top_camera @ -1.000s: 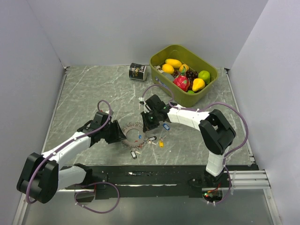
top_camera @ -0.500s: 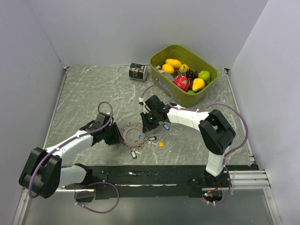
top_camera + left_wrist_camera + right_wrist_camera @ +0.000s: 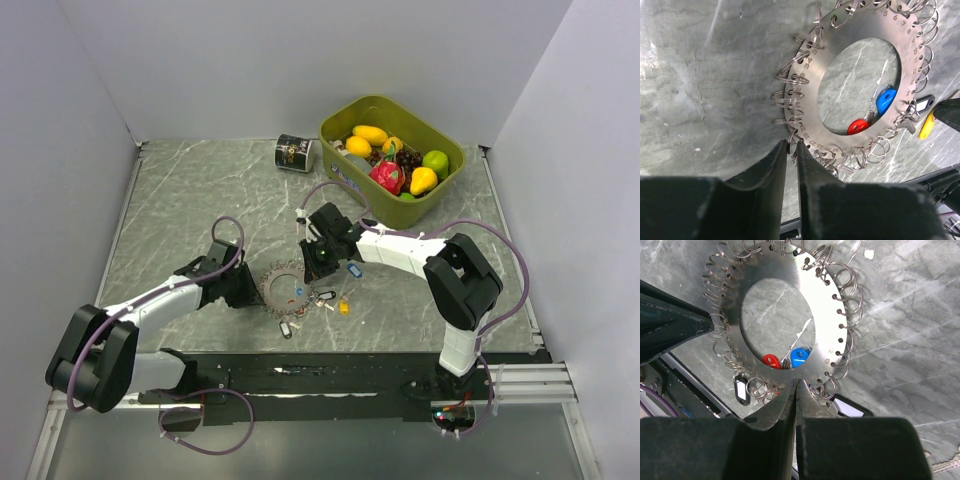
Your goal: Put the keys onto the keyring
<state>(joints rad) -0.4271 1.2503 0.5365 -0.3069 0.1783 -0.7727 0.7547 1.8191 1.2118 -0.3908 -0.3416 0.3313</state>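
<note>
Two keys [image 3: 858, 126] inside keyring [image 3: 802, 100] hollow, red, blue

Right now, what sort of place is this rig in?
Likely a lab test cell: grey walls box in a marble-patterned table, the left arm and right arm are mounted at its near edge, and a green tub holds fruit.

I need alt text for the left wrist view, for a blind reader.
A flat metal keyring edged with small wire loops lies on a grey marbled table, a red tag and a blue tag showing in its hollow centre. The left gripper, fingers a narrow gap apart, points at its near edge.
</note>
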